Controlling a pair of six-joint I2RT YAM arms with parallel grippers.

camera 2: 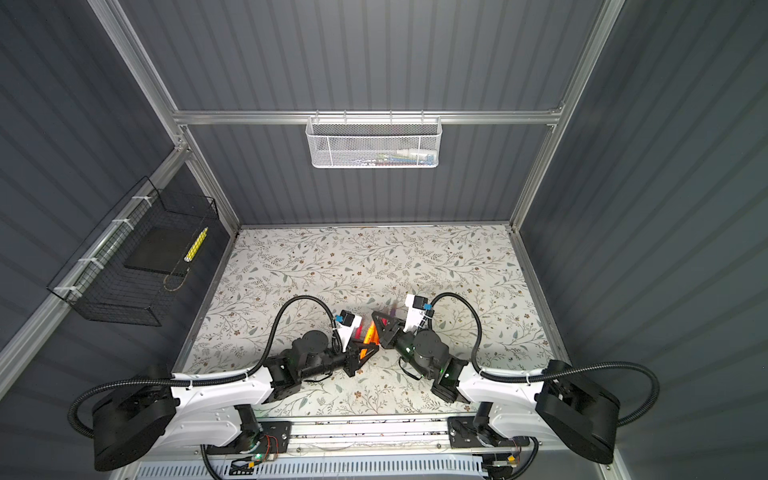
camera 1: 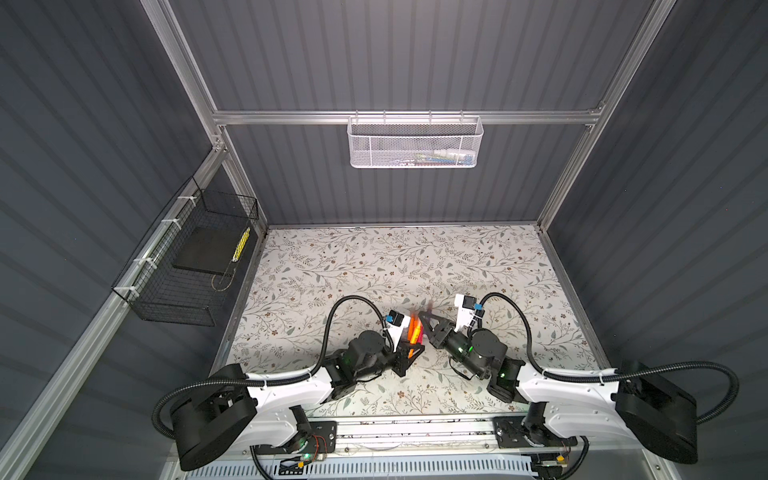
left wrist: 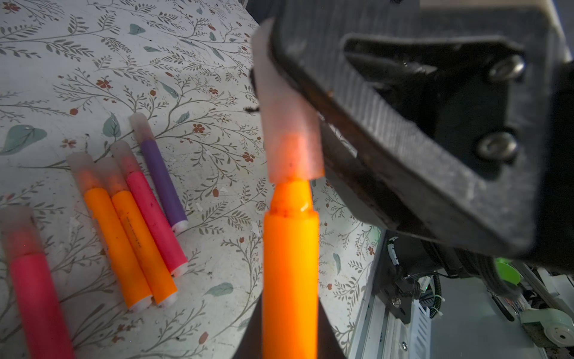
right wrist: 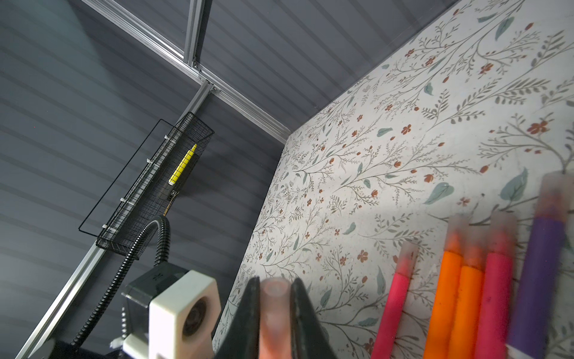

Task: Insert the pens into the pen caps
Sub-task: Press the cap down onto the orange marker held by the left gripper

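Observation:
My left gripper [left wrist: 290, 326] is shut on an orange pen [left wrist: 290, 264]. The pen's tapered tip sits partly inside a translucent pen cap [left wrist: 289, 140]. My right gripper [right wrist: 275, 287] is shut on that cap [right wrist: 275, 310]. In both top views the two grippers [camera 1: 413, 347] [camera 1: 424, 318] meet nose to nose above the middle front of the table, with the orange pen [camera 2: 370, 332] between them. Several other pens lie side by side on the table, each with a cap on: a pink one [left wrist: 34, 279], two orange [left wrist: 115, 242], another pink [left wrist: 155, 217] and a purple one [left wrist: 161, 180].
A black wire basket [camera 1: 187, 266] on the left wall holds a dark slab and a yellow patterned stick [camera 1: 241, 245]. A white mesh basket [camera 1: 415, 141] hangs on the back wall. The metal rail [camera 1: 415, 432] runs along the table's front edge.

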